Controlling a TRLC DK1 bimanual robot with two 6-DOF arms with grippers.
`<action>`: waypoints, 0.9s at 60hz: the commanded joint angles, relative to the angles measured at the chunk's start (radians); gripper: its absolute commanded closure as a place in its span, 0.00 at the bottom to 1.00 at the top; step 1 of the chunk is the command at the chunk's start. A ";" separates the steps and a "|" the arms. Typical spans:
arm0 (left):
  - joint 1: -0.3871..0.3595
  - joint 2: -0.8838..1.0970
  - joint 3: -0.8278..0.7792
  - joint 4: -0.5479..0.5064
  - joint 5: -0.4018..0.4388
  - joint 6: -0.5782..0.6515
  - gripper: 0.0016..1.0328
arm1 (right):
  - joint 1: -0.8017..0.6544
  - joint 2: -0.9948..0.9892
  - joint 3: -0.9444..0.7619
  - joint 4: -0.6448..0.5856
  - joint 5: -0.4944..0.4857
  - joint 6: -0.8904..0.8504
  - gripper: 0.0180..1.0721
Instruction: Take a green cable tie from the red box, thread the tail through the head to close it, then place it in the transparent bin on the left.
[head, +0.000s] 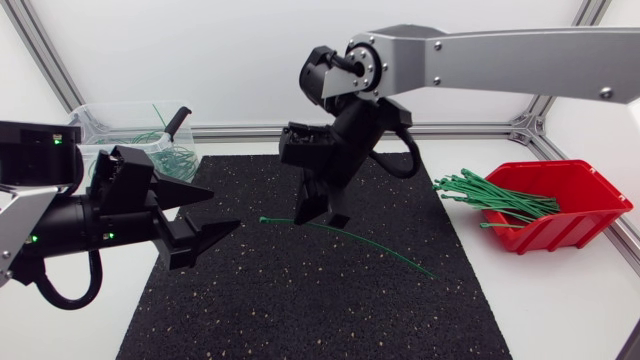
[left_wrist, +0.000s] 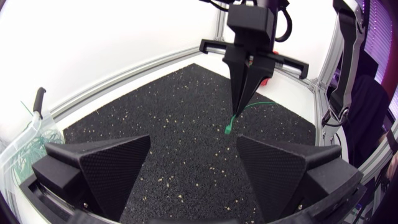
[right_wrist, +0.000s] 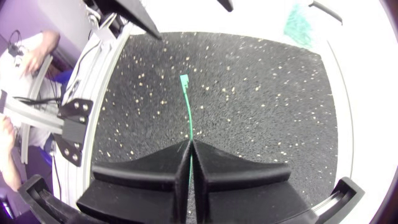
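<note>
1. Head view:
   - The right gripper (head: 322, 218) hangs over the middle of the black mat (head: 300, 300), pointing down and clamped on a green cable tie (head: 275, 220).
   - The tie's head end sticks out toward the left arm, and its long tail trails the other way across the mat.
   - The left gripper (head: 215, 212) sits at the mat's left edge with its claw spread wide and nothing in it, pointing toward the tie's head end.
   - The red box (head: 570, 225) is on the white table (head: 560, 300) at the right, well apart from both grippers. A bundle of green ties (head: 495, 195) spills over its rim toward the mat.
   - The transparent bin (head: 95, 120) is at the back left, just behind the left arm, which covers part of its front. It holds loose green ties (head: 165, 155), and a black handle (head: 178, 120) pokes out of it.

2. Left wrist view:
   - The left gripper's own fingers (left_wrist: 106, 165) stand far apart with bare mat (left_wrist: 155, 112) between them.
   - Ahead, the right gripper (left_wrist: 239, 106) comes down nearly upright with its tips pinched together on the cable tie (left_wrist: 229, 127).
   - The tie's head hangs just below those tips. I cannot tell whether it touches the mat.
   - The bin (left_wrist: 15, 158) and the black handle (left_wrist: 39, 102) are off beside the left finger.

3. Right wrist view:
   - The right gripper (right_wrist: 190, 149) has its fingers pressed together, and the cable tie (right_wrist: 186, 106) runs straight out ahead from between them over the mat (right_wrist: 261, 112).
   - The left gripper (right_wrist: 183, 11) is beyond the tie's head, with its two tips set apart.
   - The bin's ties (right_wrist: 298, 25) are farther off to one side.
</note>
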 joint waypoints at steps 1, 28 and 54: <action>-0.009 -0.040 -0.027 0.028 0.028 -0.020 0.07 | -0.031 -0.053 0.035 -0.023 -0.055 0.117 0.95; -0.047 0.003 0.096 0.192 0.286 -0.316 0.07 | -0.162 -0.207 -0.039 -0.029 -0.516 0.434 0.95; -0.064 0.069 0.170 0.362 0.338 -0.621 0.10 | -0.212 -0.224 -0.111 -0.011 -0.739 0.532 0.95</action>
